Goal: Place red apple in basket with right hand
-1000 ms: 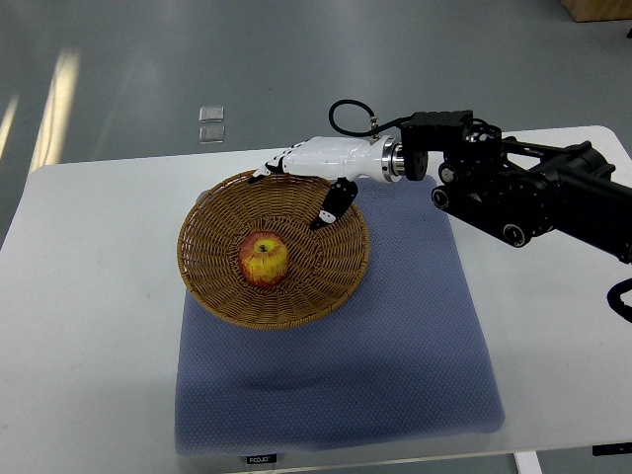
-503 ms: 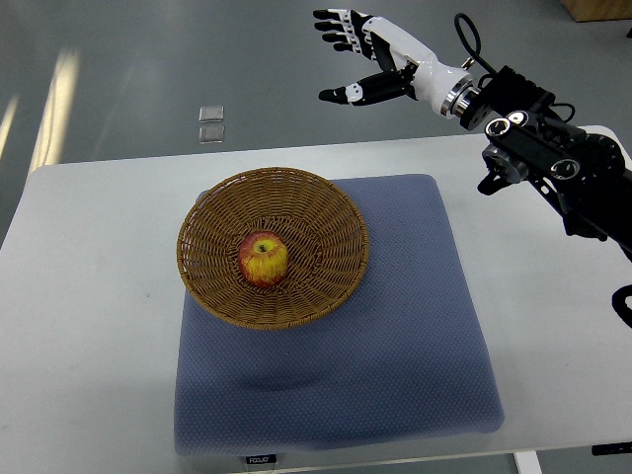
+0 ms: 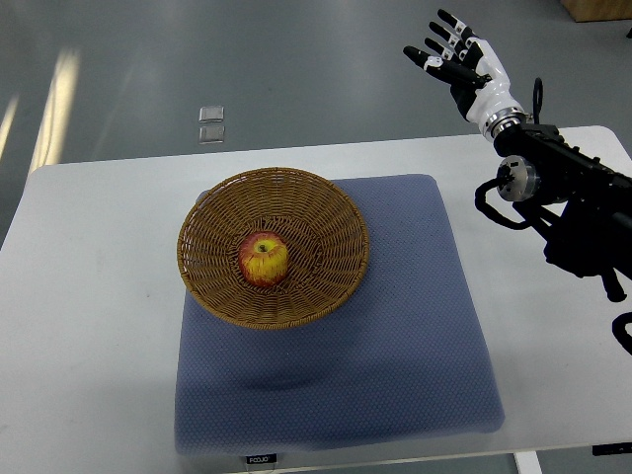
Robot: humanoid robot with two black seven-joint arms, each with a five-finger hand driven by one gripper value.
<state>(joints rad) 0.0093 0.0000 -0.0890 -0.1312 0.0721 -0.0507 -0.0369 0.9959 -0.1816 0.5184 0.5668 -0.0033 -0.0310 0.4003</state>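
The white right hand (image 3: pixel 466 61), fingers spread and empty, hangs past the white table's (image 3: pixel 89 296) far right corner. The red-yellow apple (image 3: pixel 264 259) sits mid-bowl in the brown wicker basket (image 3: pixel 212 237).

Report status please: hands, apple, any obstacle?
Right hand open, raised beyond the table. Left not in view. Red apple in wicker basket. No obstacle.

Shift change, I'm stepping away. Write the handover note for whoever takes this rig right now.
Right hand: raised beyond the table's far right corner, fingers spread, holding nothing.
Left hand: not in view.
Red apple: lying in the middle of the wicker basket, stem up.
Basket: on the blue mat, at its far left part, on the white table.
Done: apple placed and released.
Left: apparently nothing but parking the arm.
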